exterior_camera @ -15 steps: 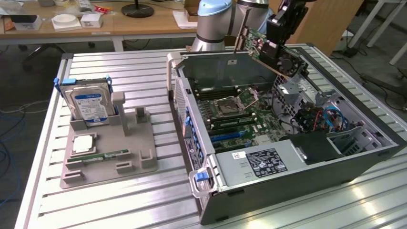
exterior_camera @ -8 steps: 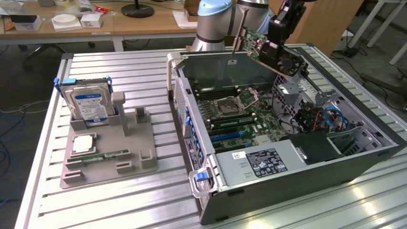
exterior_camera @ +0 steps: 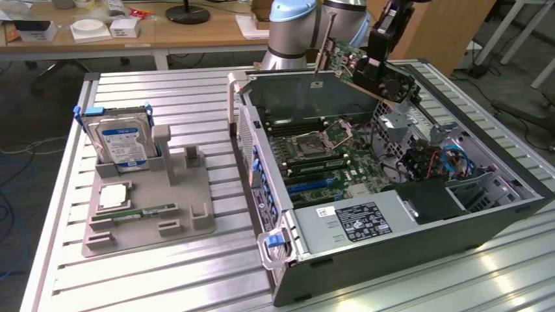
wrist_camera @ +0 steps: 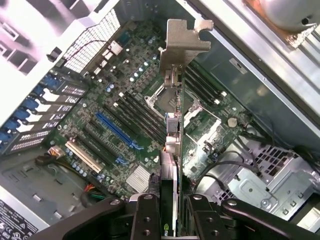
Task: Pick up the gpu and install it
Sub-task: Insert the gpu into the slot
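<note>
We read no full text anywhere. The hard drive [exterior_camera: 130,125] has a blue-white label [exterior_camera: 122,146], print too small to read. The power supply [exterior_camera: 381,224] carries a black label [exterior_camera: 358,221] with white print and marks, illegible, and a white sticker [exterior_camera: 325,210] beside it, also illegible. On the gpu [wrist_camera: 172,135] we see a small green logo mark [wrist_camera: 165,225], no letters legible.

Place: robotics lab or workshop
Bench: slatted metal table [exterior_camera: 173,91]
Work: opened computer case [exterior_camera: 416,240], grey parts holder [exterior_camera: 186,195]
Robot: arm [exterior_camera: 290,26]
Background: wooden desk [exterior_camera: 199,32]
</note>
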Action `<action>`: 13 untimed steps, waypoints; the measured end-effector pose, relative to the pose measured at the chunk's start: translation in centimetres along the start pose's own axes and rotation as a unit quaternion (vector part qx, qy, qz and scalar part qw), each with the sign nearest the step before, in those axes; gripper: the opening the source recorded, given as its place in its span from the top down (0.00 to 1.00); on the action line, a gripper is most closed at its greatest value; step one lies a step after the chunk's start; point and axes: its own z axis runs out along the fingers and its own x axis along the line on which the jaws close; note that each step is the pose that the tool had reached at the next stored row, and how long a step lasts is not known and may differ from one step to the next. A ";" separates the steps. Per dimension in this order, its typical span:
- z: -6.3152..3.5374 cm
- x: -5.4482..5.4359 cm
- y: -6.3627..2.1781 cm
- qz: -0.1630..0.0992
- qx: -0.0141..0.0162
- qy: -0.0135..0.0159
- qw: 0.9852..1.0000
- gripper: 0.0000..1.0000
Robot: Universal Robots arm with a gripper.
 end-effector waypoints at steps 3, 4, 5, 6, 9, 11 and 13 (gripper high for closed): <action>0.00 0.0 0.00 -0.015 0.000 0.000 1.000 0.74; 0.00 0.0 0.00 -0.020 0.000 0.000 1.000 0.74; 0.00 0.0 0.00 -0.025 0.000 0.000 1.000 0.74; 0.00 0.0 0.00 -0.031 -0.001 0.001 1.000 0.74; 0.00 0.0 0.00 -0.047 -0.001 0.001 0.999 0.74; 0.00 0.0 0.00 -0.057 -0.001 0.001 0.998 0.74; 0.00 0.0 0.00 -0.067 -0.001 0.001 0.998 0.74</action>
